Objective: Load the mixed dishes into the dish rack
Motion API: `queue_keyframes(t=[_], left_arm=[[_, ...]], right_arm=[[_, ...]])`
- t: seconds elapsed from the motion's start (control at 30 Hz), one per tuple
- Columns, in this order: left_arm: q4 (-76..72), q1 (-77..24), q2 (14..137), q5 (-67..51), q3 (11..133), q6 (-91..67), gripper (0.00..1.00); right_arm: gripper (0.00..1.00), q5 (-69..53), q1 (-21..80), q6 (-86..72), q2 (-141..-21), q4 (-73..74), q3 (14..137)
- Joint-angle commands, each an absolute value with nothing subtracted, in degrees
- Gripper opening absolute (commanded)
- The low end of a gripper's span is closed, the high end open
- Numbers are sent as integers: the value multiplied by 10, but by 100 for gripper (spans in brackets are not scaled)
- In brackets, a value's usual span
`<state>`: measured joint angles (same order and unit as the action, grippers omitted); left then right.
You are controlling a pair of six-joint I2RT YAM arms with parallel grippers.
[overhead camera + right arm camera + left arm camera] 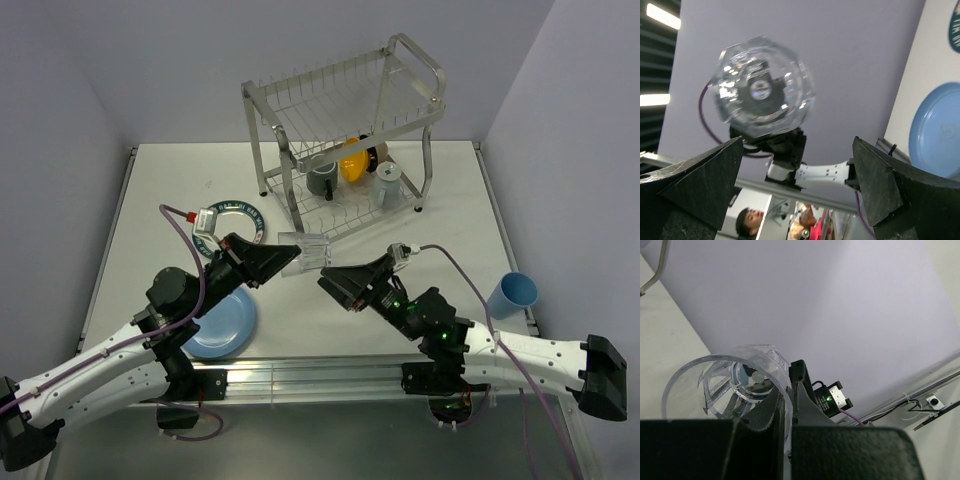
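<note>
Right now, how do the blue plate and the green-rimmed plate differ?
The blue plate is plain; the white plate has a dark green patterned rim. The blue plate lies near the table's front edge, the white plate closer to the dish rack. Both lie flat.

- clear glass (311, 250): transparent, faceted, glossy w/ bright glints
- dish rack (345, 95): silver metal wire & tube, shiny
- worktop (170, 190): off-white, matt, smooth
- light blue plate (222, 325): smooth, slight sheen
- right end effector (325, 279): black, matt, grainy, prob. plastic
- arm shells (90, 380): white, smooth, plastic-looking
</note>
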<state>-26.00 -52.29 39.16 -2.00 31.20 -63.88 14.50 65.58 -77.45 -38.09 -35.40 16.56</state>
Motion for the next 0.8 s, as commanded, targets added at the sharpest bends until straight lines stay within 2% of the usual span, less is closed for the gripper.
queue_keyframes(t=[0.0, 0.47, 0.77], left_arm=[[-330, -533, 380, -4, 317, -624, 0], [-315, -538, 400, -3, 323, -711, 0], [-361, -539, 396, -4, 301, -772, 0]], right_arm=[[97, 241, 676, -760, -397, -424, 172], [98, 275, 708, -545, -419, -450, 220], [98, 288, 727, -454, -447, -555, 207]])
